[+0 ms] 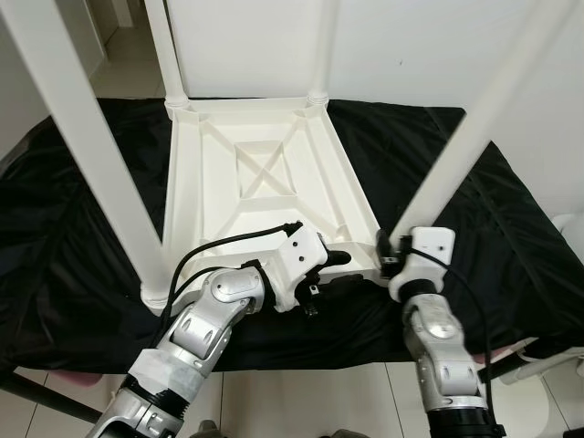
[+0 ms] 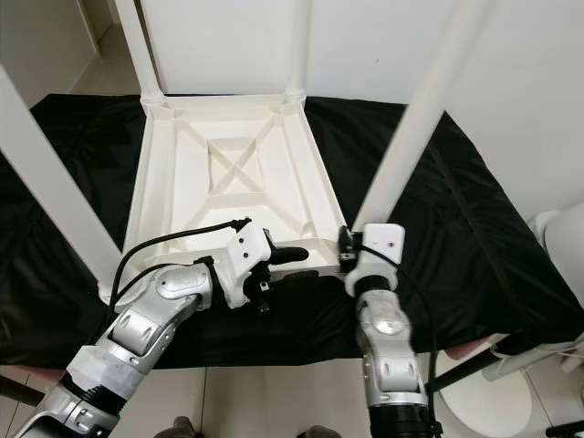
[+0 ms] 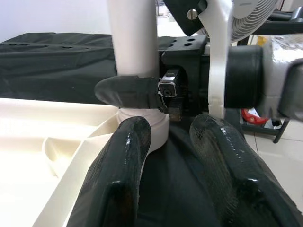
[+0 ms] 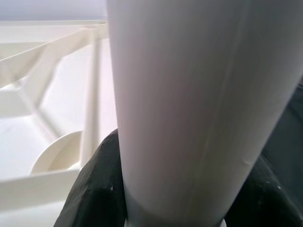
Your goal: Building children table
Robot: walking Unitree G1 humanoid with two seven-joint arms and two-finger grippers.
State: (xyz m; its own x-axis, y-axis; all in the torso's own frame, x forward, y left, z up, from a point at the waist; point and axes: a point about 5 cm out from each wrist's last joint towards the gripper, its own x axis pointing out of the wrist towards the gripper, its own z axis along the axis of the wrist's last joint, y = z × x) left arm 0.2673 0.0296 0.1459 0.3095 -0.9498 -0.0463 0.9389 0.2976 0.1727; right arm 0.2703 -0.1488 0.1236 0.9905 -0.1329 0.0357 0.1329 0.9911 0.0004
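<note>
Table top (image 1: 251, 173) is upside down on the black cloth (image 1: 82, 228), ribbed underside up, four white legs standing in its corner sockets. Right gripper (image 2: 347, 251) is clamped on the near-right leg (image 1: 474, 137) right at its base, where it enters the corner socket; right wrist view has the leg (image 4: 199, 104) dead ahead with a black finger (image 4: 97, 189) pressed against each side. Left gripper (image 1: 342, 260) sits just beside the right one, on the near edge of the table top, pointing at that same corner. Its fingers (image 3: 118, 179) are apart, nothing between them; one lies over the rim of the table top, the other over the cloth. Left wrist view shows the right gripper's finger (image 3: 128, 92) wrapped around the leg directly ahead, close. Near-left leg (image 1: 87, 146) is well off to the left gripper's outer side, far legs beyond both. A white fan (image 2: 557, 237) stands on the floor out past the right arm.
</note>
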